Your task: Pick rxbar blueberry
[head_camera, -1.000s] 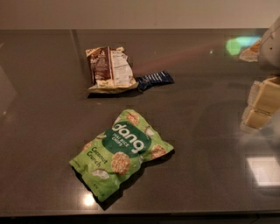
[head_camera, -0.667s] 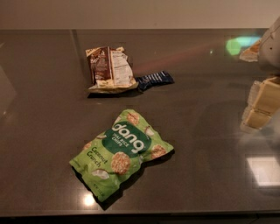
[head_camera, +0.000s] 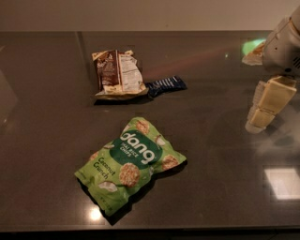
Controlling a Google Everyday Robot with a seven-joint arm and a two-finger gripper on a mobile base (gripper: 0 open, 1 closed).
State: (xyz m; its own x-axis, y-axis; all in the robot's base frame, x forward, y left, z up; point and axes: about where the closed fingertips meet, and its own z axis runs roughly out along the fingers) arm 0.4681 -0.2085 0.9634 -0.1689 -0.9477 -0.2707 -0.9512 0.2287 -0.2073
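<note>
Item 1, bench (head_camera: pixel 42 136): dark, glossy surface filling nearly the whole view, with a pale wall band (head_camera: pixel 140 14) along the top edge. It carries a bright square glare patch (head_camera: pixel 283 183) at lower right and a greenish glow (head_camera: pixel 253 46) at upper right. Item 2, rxbar blueberry (head_camera: pixel 165 86): small, slim, dark navy wrapper with pale lettering. It lies flat on the bench in the upper middle, long axis running left to right with the right end tilted slightly up the frame. Its left end meets the lower right corner of item 3; whether it is tucked beneath that corner cannot be told. Nothing grips or covers it. Item 3, brown-and-white snack bag (head_camera: pixel 117 72): crumpled, lying flat just to the left of the bar, printed panel facing up. Item 4, green "dang" chips bag (head_camera: pixel 131 161): the largest packet, lying flat at centre front, skewed diagonally, well apart from items 2 and 3 and nearer the camera. Item 5, tool (head_camera: pixel 265 107): pale, blocky, at the far right edge, hanging below a light grey arm housing (head_camera: pixel 283 47) and angled down toward the bench. It sits well to the right of the bar, touches none of the packets and holds nothing. Its fingers stand apart. Its tip is clear of the bench.
</note>
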